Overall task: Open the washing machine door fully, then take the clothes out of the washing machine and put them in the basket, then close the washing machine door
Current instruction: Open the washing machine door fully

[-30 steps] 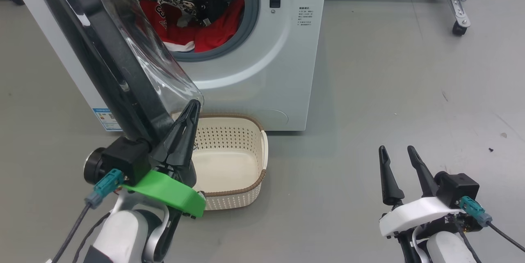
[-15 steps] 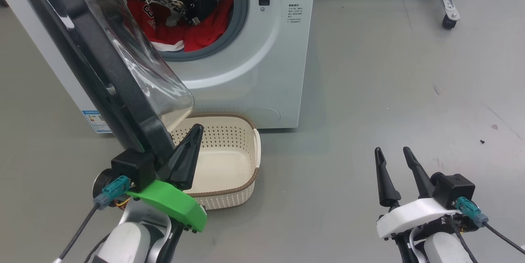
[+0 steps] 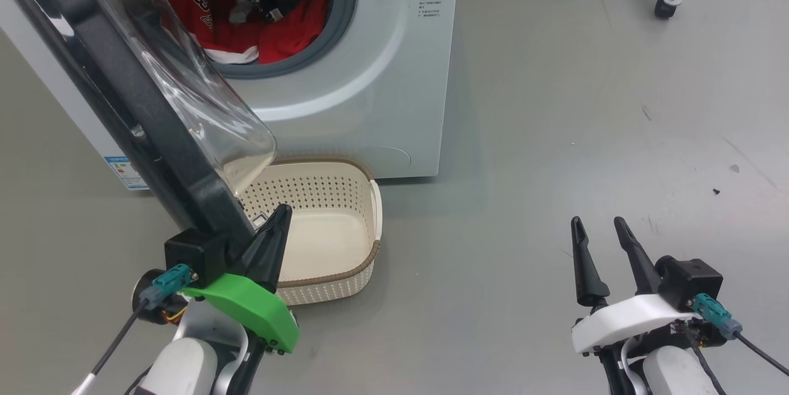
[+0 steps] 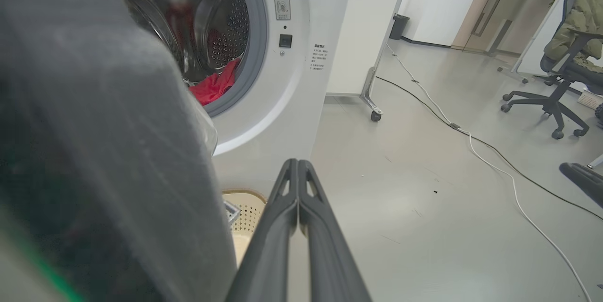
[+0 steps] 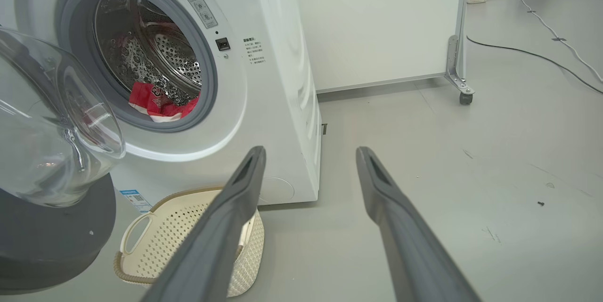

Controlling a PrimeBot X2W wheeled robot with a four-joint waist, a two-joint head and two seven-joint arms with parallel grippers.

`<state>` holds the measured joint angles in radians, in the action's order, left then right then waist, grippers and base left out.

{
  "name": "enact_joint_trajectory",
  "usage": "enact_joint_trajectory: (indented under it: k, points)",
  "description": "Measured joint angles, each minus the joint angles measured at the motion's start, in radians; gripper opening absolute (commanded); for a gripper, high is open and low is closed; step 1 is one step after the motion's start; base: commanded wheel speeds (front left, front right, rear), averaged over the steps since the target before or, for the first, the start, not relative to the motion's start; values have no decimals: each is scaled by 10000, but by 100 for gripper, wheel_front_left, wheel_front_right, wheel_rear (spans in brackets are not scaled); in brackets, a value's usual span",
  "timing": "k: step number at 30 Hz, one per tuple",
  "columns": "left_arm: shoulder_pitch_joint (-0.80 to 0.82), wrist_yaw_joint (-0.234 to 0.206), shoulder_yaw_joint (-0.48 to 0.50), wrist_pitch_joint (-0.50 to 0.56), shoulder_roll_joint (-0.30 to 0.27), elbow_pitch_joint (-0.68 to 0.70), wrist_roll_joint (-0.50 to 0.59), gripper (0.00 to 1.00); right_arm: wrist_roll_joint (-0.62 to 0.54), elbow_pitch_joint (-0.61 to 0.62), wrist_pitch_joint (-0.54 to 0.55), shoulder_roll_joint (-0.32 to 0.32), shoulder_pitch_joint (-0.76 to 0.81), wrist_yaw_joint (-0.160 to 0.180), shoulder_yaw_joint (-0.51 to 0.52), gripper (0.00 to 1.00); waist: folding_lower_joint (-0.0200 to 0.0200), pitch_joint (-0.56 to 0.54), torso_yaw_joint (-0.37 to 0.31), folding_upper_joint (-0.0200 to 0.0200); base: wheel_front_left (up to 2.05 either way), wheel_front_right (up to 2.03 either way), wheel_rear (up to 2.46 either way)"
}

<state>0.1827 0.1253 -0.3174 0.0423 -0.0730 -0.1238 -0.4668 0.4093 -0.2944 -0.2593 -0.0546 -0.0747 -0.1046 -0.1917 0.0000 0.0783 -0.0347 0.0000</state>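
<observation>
The white washing machine (image 3: 382, 105) stands at the upper left with its drum open. Red clothes (image 3: 246, 25) with white trim lie inside the drum (image 5: 155, 104). The washing machine door (image 3: 123, 93) hangs open toward me, its black rim edge-on and its clear glass bowl (image 3: 197, 111) over the basket. The cream basket (image 3: 370, 241) sits empty on the floor in front of the machine. My left gripper (image 3: 282, 210) is shut and empty, lying right beside the door's lower rim, above the basket's near edge. My right gripper (image 3: 596, 222) stands open and empty at the lower right, far from the machine.
Bare grey floor spreads to the right of the machine. A white panel on a castor (image 3: 662, 10) stands behind it. A white cable (image 4: 494, 165) runs across the floor, and an office chair (image 4: 560, 85) stands far off.
The head camera has shifted, sliding the scene up and left. My shut left gripper has moved down beside the door's lower rim, and the door has swung out further. The right arm has held still.
</observation>
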Motion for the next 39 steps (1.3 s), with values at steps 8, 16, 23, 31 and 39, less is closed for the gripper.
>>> enact_joint_trajectory:
  k: [8,16,23,31,39]
  points:
    - [18,-73,263,-171,-35,-284,2,0,0,17,0,15,-5,0,88,100,0,93,66,0,0,0,0]
    - [158,-69,163,-261,-8,-545,21,0,-2,75,0,56,-5,-2,263,100,0,117,345,0,0,0,0]
    - [238,-58,90,-410,67,-702,19,0,-63,54,0,56,-4,-75,278,100,0,95,659,0,0,0,0]
    - [254,-58,119,-629,182,-980,2,0,-73,-25,0,58,1,-77,268,100,0,13,1073,0,0,0,0]
    - [259,-54,75,-792,207,-1237,2,0,-73,-73,0,59,9,-81,288,100,0,-61,1511,0,0,0,0]
